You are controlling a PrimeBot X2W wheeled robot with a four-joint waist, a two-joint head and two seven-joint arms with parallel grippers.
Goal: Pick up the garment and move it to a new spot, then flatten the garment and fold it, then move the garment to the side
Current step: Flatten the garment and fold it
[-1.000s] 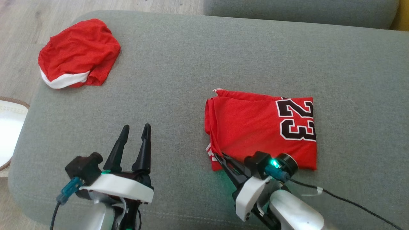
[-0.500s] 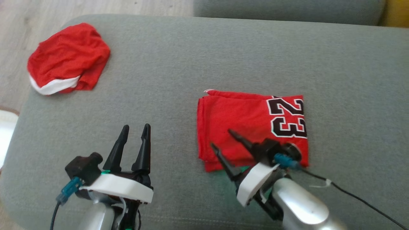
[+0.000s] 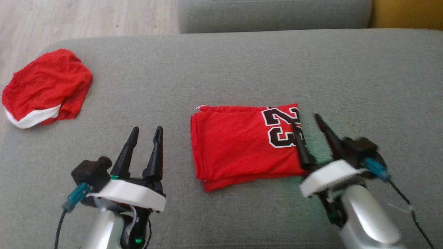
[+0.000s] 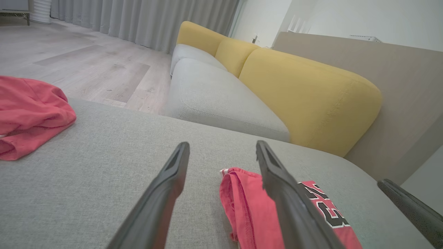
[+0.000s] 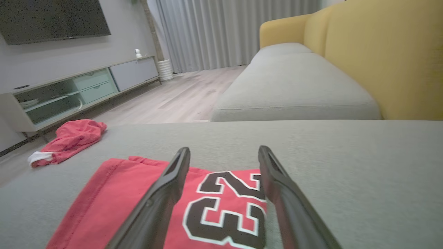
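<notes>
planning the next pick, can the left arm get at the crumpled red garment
Probably yes: the left gripper is open and empty, and just bare cushion lies between it and the crumpled garment, though the stretch looks long.

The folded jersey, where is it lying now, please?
In the head view, the folded jersey lies on the grey sofa, between the left gripper and the right gripper.

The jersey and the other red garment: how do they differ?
The jersey is folded flat; the other garment lies crumpled. The jersey bears a black number edged in white; the other garment shows a white band, no number. The jersey lies near the middle of the cushion; the other garment at its left edge. Both are red and rest on the grey cushion.
</notes>
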